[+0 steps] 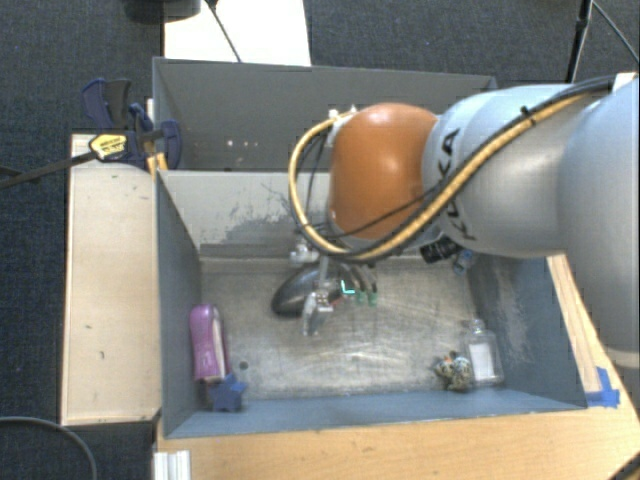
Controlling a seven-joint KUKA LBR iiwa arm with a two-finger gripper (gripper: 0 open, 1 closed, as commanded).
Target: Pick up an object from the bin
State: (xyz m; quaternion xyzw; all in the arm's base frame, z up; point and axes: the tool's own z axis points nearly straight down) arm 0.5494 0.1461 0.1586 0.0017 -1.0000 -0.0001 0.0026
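The gripper (316, 313) hangs low over the middle of the bin (180, 268), right against a dark grey lump (290, 294). I cannot tell if it is open or clamped. A pink bottle (207, 341) lies well apart, at the left.

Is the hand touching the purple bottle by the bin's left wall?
Apart. The camera view shows bare bin floor between the purple bottle and the hand.

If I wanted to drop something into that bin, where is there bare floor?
The floor is bare low in the view, between the pink bottle and the small clear item. Crowded in the middle, where the gripper hangs by a dark grey rounded thing.
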